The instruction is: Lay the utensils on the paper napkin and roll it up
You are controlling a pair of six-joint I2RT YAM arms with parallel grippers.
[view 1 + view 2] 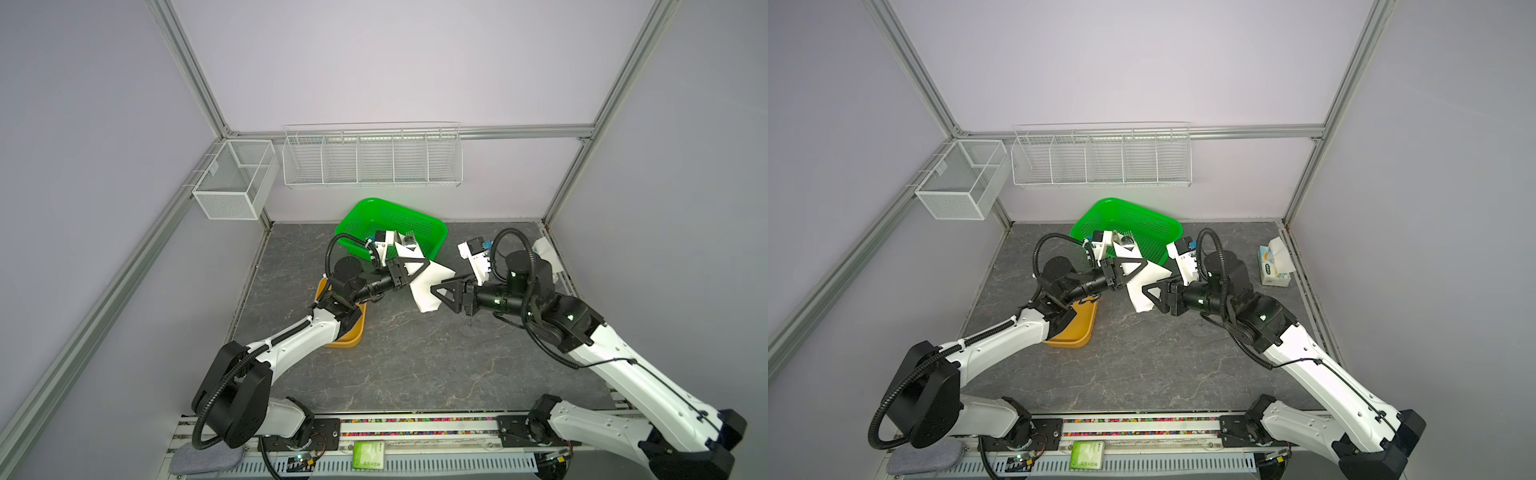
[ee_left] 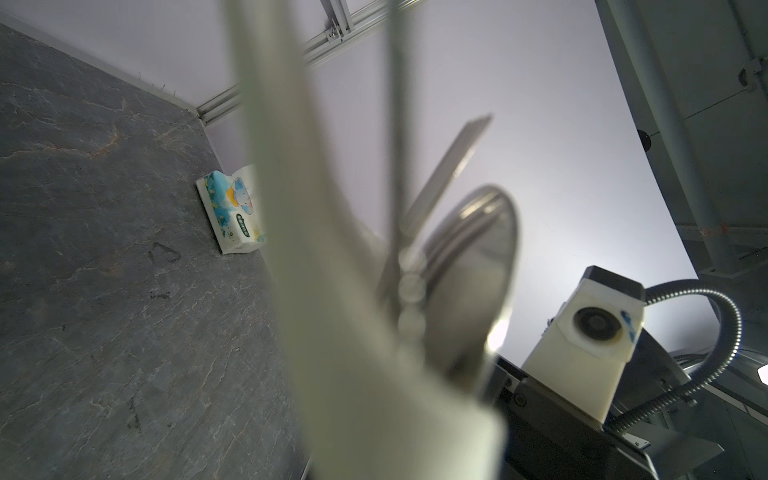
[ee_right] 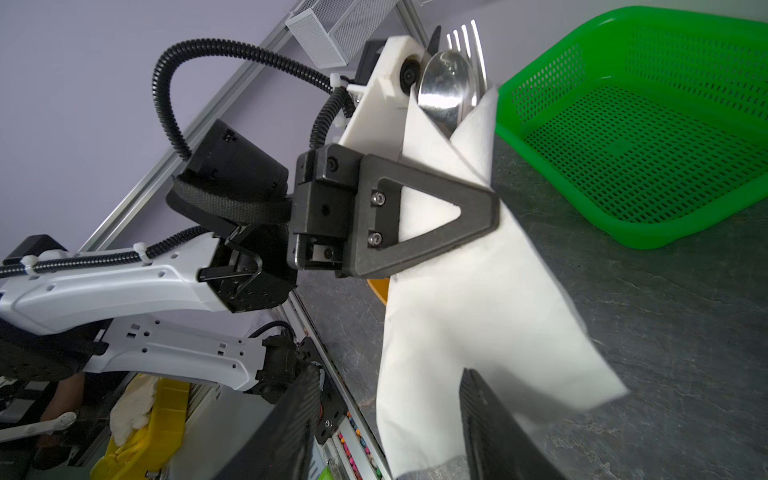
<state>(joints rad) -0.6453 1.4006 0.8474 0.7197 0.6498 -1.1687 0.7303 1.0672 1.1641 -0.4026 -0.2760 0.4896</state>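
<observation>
My left gripper [image 3: 492,208] is clamped on the paper napkin [image 3: 478,316], which is wrapped around the utensils and held tilted above the grey tabletop [image 1: 395,357]. The spoon [image 3: 444,91] bowl and fork [image 3: 469,37] tines stick out of the upper end, right against the left wrist camera. A flat blade, probably the knife [image 2: 451,164], shows there too, blurred.

My right gripper [image 3: 386,411] stands spread, its fingers either side of the napkin's loose lower end, not pinching it.

The green basket [image 3: 582,208] sits just behind the bundle. The orange tray [image 1: 1075,328] lies partly under my left arm. The tissue pack [image 1: 1273,266] rests well off to the right.
</observation>
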